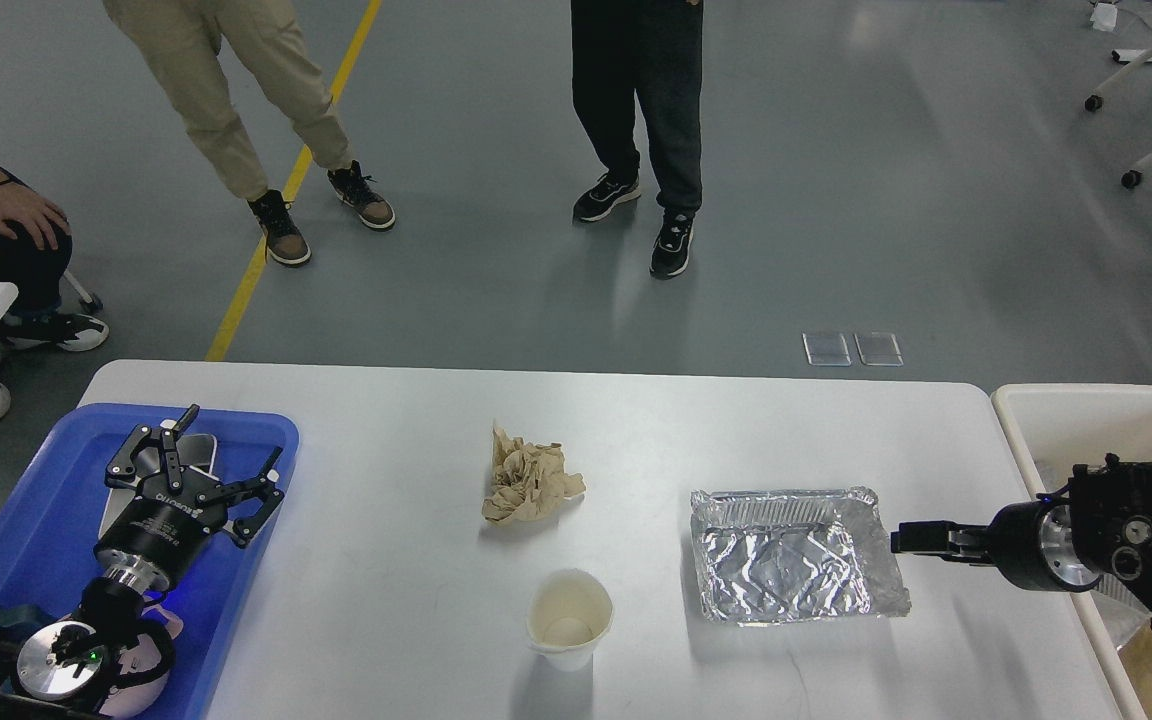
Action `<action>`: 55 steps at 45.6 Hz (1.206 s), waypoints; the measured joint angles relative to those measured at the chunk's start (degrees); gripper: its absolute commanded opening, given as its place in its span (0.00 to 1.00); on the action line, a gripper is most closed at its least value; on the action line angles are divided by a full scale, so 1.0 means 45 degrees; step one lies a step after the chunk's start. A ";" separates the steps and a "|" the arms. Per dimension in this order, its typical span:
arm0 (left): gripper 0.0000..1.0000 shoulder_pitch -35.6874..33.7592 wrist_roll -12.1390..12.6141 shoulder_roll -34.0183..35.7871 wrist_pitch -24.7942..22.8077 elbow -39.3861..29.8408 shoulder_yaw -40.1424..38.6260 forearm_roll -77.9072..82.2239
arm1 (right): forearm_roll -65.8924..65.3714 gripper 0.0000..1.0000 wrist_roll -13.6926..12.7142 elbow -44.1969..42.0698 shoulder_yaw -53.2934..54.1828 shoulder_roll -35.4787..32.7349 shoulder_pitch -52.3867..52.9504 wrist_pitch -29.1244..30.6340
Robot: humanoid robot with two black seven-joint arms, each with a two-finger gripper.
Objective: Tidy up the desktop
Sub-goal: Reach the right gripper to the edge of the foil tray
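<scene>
The white desktop [386, 420] carries a crumpled brown paper [531, 485] at its middle, a white paper cup [568, 618] standing upright nearer to me, and an empty foil tray [796, 555] to the right. My left gripper [233, 438] hangs open and empty over the blue tray [36, 520] at the left end. My right gripper [921, 540] reaches in from the right, with its tip at the foil tray's right rim. It is dark and seen edge-on, so its fingers cannot be told apart.
A flat metal piece [198, 450] lies in the blue tray under my left gripper. A cream bin [1106, 420] with foil and paper inside stands off the desktop's right end. Three people are beyond the far edge.
</scene>
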 measured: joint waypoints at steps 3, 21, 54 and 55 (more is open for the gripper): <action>0.97 0.0025 -0.0007 0.0007 -0.0005 0.0000 -0.0012 -0.0001 | 0.0000 1.00 0.0024 -0.0006 -0.0318 0.0007 0.0017 -0.0388; 0.97 -0.0286 0.0080 -0.0094 -0.0190 -0.0108 -0.0217 -0.0135 | 0.0130 1.00 0.0101 0.0155 -0.0672 -0.0008 0.0301 -0.0869; 0.97 -0.1793 0.0106 -0.0946 0.0495 -0.0018 -0.0878 -0.0996 | 0.0261 1.00 0.0096 0.0224 -0.0687 0.0191 0.0843 -0.0733; 0.97 -0.1797 0.0107 -0.0953 0.0497 -0.0018 -0.0876 -0.0996 | 0.0261 1.00 0.0098 0.0216 -0.0707 0.0191 0.0836 -0.0733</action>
